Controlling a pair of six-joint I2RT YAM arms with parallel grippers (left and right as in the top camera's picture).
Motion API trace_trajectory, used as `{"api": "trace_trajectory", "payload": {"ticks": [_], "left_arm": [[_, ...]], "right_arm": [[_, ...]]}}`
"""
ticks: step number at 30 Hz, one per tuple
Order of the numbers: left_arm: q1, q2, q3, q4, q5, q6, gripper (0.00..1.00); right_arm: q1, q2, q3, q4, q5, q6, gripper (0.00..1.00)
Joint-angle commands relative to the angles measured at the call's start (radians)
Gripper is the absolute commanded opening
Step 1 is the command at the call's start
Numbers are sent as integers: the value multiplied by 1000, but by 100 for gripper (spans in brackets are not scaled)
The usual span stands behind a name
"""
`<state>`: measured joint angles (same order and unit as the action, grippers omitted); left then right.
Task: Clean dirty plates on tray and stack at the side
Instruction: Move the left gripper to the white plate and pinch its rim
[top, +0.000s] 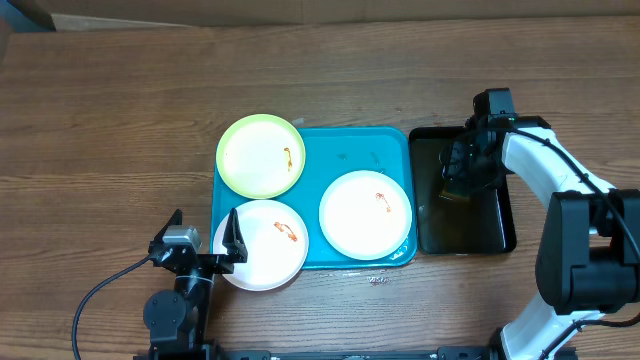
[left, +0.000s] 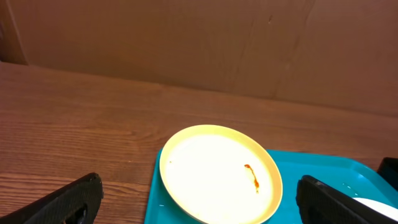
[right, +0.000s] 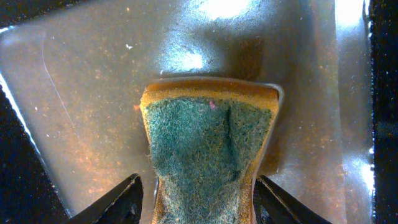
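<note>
On the tray (top: 345, 145) the green plate (top: 261, 155) lies at ten o'clock and one white plate (top: 366, 214) at four. The other white plate (top: 262, 245) lies at seven, overhanging the rim. All look light, stiff and slick, so the thin raised edge is likely the best hold. The left gripper (left: 199, 208) is spread wide and empty. The right gripper (right: 199, 202) pinches the soft, wet sponge (right: 208, 143) in the black tray (top: 495, 235) at three o'clock. No writing is readable.
</note>
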<state>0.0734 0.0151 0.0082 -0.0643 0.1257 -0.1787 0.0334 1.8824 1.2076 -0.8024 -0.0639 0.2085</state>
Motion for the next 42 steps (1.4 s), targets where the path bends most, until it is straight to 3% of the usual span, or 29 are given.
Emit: {"api": "trace_trajectory", "payload": {"ticks": [1,4,10,15,19,24,30,31,35,38,42], "left_arm": [[5,-9,-3,-2,-57,58,100],[5,-9,-3,35,-187,100,100],[5,-9,-3,12,-185,101,100],[5,-9,-3,26,-120,76,100],[5,-9,18,62,-43,-47,100],[5,61,218,-78,-22,-68,100],[5,446,697,-362,135,-27,100],[4,597,863,-509,225,-27,100],[-6,949,1208,-871,444,-27,100],[-9,1157,1359,-968,507,-42,100],[-10,1369,1439,-1064,727,-72,100]], "right_arm": [[0,0,-4,5,-5,1,59],[0,0,-4,3,-4,0,58],[0,0,-4,5,-5,1,59],[0,0,-4,-3,-5,1,59],[0,0,-4,-3,-5,1,59],[0,0,-4,-3,-8,2,58],[0,0,-4,-7,-8,1,59],[0,0,-4,-7,-8,1,59],[0,0,-4,-6,-8,1,58],[0,0,-4,-5,-8,1,59],[0,0,-4,-3,-8,1,59]]}}
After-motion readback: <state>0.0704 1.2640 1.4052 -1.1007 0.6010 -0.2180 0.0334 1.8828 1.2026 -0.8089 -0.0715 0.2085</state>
